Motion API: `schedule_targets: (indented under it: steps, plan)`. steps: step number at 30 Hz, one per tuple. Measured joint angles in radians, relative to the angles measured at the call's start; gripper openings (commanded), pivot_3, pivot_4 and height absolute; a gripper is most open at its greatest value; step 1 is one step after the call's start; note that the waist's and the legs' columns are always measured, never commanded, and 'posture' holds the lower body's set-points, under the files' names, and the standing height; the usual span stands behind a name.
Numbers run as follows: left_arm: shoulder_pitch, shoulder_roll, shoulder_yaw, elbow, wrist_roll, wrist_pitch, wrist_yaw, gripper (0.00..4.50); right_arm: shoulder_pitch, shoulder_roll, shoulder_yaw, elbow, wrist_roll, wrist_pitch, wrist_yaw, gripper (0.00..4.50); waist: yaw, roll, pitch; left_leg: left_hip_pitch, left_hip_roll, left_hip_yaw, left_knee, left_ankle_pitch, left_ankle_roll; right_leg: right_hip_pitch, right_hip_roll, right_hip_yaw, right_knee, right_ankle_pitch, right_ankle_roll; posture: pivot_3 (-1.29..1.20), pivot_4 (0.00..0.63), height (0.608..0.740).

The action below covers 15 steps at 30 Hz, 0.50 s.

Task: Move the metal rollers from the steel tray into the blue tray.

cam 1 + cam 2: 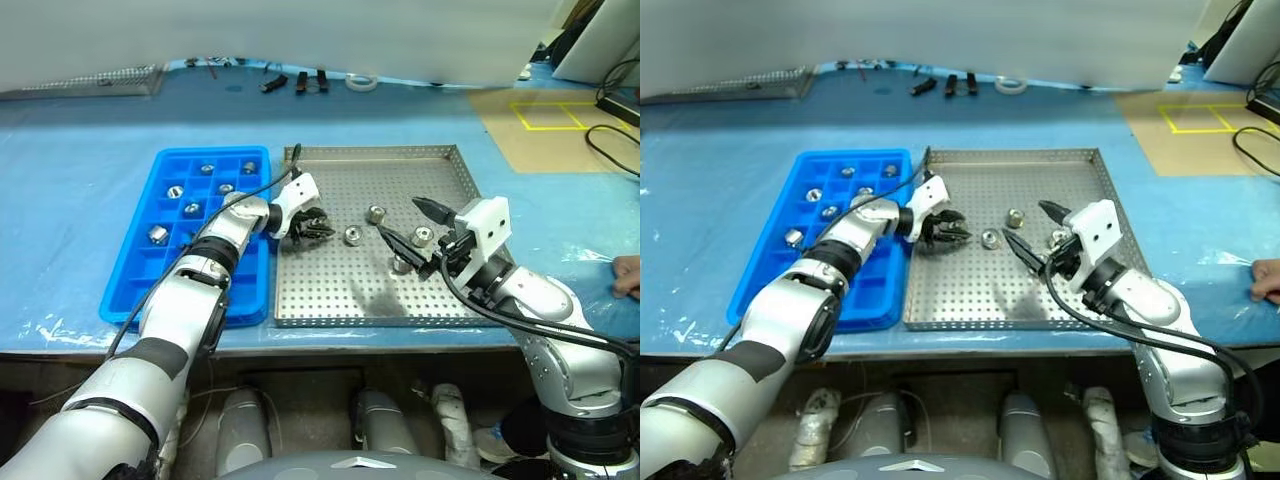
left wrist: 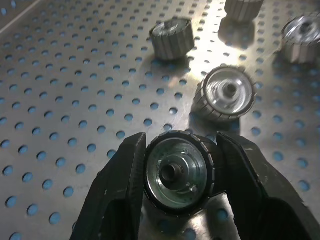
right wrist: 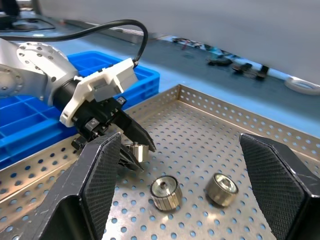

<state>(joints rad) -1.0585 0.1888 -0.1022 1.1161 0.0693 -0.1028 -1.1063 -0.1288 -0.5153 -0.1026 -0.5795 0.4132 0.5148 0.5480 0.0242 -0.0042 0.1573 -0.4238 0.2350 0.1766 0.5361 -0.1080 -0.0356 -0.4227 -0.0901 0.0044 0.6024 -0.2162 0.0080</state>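
One metal roller (image 2: 179, 172) sits clamped between the left gripper's (image 1: 316, 226) two black fingers (image 2: 116, 200), end face with dark centre hole toward the wrist camera, just over the perforated floor at the left part of the steel tray (image 1: 440, 300), about 9 o'clock from tray centre. Loose rollers on the tray floor: one (image 1: 352, 236) just beside the left gripper at its 3 o'clock, one (image 1: 376, 214) at roughly 1 o'clock from that, one (image 1: 423, 236) further right near the right gripper, one (image 1: 402, 264) under the right gripper's lower finger. Right gripper (image 1: 412, 228) hovers over the right half of the steel tray, fingers spread wide, nothing between them, tips pointing toward the left gripper. Blue tray (image 1: 135, 285) lies touching or just beside the steel tray's left edge, at 9 o'clock; several rollers already in its compartments, e.g. (image 1: 158, 234), (image 1: 174, 191), (image 1: 207, 169), (image 1: 249, 167). Both trays rest on a blue-covered table (image 1: 70, 190). A person's fingertips (image 1: 627, 275) rest on the table at far 3 o'clock. Dark small tools (image 1: 300, 82) and a white tape ring (image 1: 362, 82) lie at 12 o'clock, well apart from the trays.
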Motion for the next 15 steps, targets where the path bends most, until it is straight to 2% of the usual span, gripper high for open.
schedule_targets:
  steps: [6, 11, 15]
  plan:
    - [0.223, 0.111, 0.052, -0.531, -0.147, 0.206, -0.065, 1.88, -0.151, -0.012, 0.063, 0.139, 0.017, -0.008, 0.111, 3.98, 0.020, 0.003, 0.002, 0.001, 0.002, 0.001, -0.002, 0.000, 0.000, 0.000, 0.000, -0.001, 0.001, -0.001, -0.002, 0.01, 0.150, 0.740]
    - [0.464, 0.213, 0.104, -0.955, -0.227, 0.442, 0.032, 1.88, -0.304, 0.027, 0.155, 0.301, 0.016, -0.056, 0.224, 3.98, 0.054, 0.005, 0.004, -0.001, 0.003, 0.001, -0.002, 0.001, -0.001, -0.001, 0.000, -0.004, 0.002, -0.002, -0.004, 0.24, 0.150, 0.740]
    - [0.639, 0.253, 0.186, -1.215, -0.259, 0.562, 0.165, 1.88, -0.425, 0.086, 0.224, 0.450, 0.005, -0.109, 0.323, 3.98, 0.089, 0.006, 0.005, -0.002, 0.003, 0.000, -0.002, 0.001, -0.001, -0.002, 0.000, -0.005, 0.003, -0.002, -0.004, 0.35, 0.150, 0.740]
